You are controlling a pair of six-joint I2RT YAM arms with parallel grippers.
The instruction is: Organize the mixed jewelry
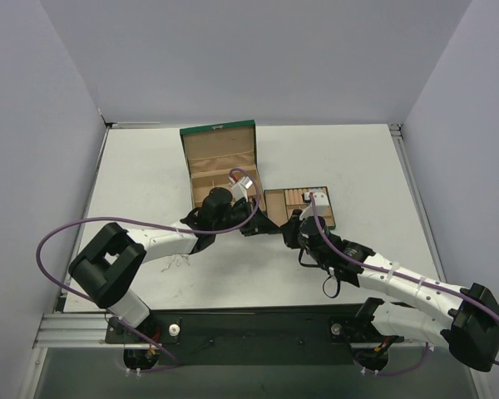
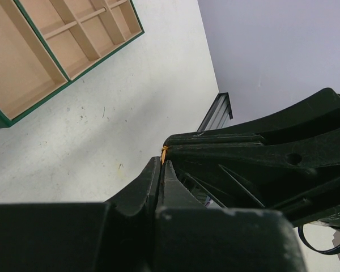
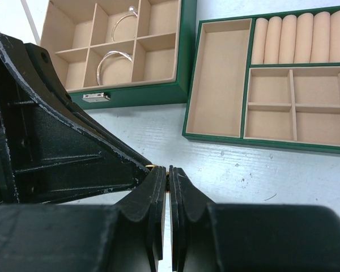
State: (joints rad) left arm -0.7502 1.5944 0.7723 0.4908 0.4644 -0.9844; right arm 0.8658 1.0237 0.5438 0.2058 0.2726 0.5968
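A tiny tan-gold ring [image 2: 164, 151] sits pinched at the tips of my left gripper [image 2: 161, 164], which is shut on it. My right gripper [image 3: 168, 170] meets the left tip to tip, and its fingers are closed on the same ring [image 3: 168, 179]. In the top view the two grippers, left [image 1: 266, 227] and right [image 1: 288, 230], touch just in front of the green box [image 1: 220, 166]. Two thin silvery hoops [image 3: 113, 61] lie in the box's compartments. A fine thread-like piece [image 1: 177, 263], perhaps the chain, lies on the table by the left arm.
The small green tray [image 3: 215, 136] with tan ring rolls [image 3: 297, 37] stands right of the box [image 3: 130, 93], and its compartments show nothing inside. The tray also shows in the left wrist view [image 2: 105, 58]. The box lid stands open at the back.
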